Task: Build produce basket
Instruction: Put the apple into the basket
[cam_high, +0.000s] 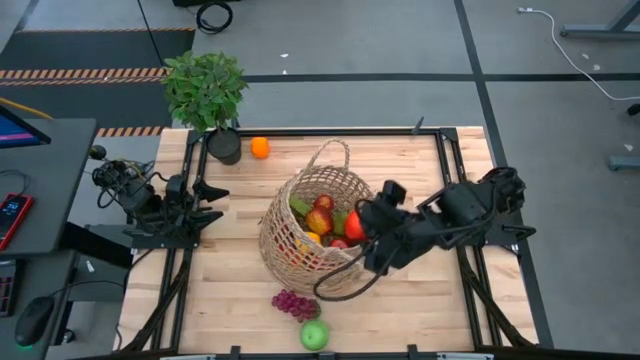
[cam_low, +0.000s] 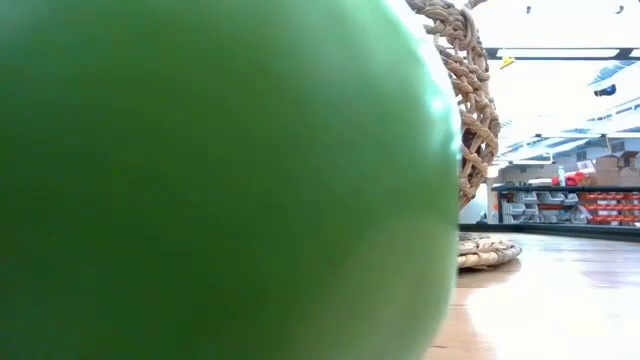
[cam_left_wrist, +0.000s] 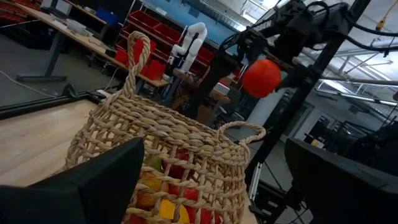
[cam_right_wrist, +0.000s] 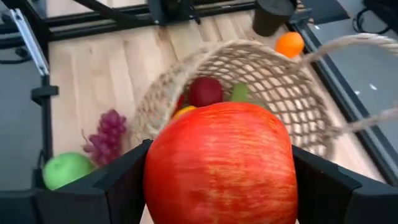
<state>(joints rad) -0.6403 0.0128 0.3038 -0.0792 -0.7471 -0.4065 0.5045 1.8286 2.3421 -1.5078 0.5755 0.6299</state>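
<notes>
High view: right pincer (cam_high: 356, 228) grasping red apple (cam_high: 354, 226) over basket (cam_high: 300, 255) rim; left pincer (cam_high: 214, 200) released, near bench (cam_high: 420, 300) left edge.

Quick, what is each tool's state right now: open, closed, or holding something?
Left tool: open, holding nothing, beside the basket.
Right tool: closed on a red apple, above the basket.

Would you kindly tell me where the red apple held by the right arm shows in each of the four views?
High view: the red apple sits in the right pincer, over the basket rim's right side.
Low view: not in it; a green apple fills the picture.
Left wrist view: upper right, above the basket.
Right wrist view: centre foreground, between the fingers.
Shared landmark: the basket.
</notes>
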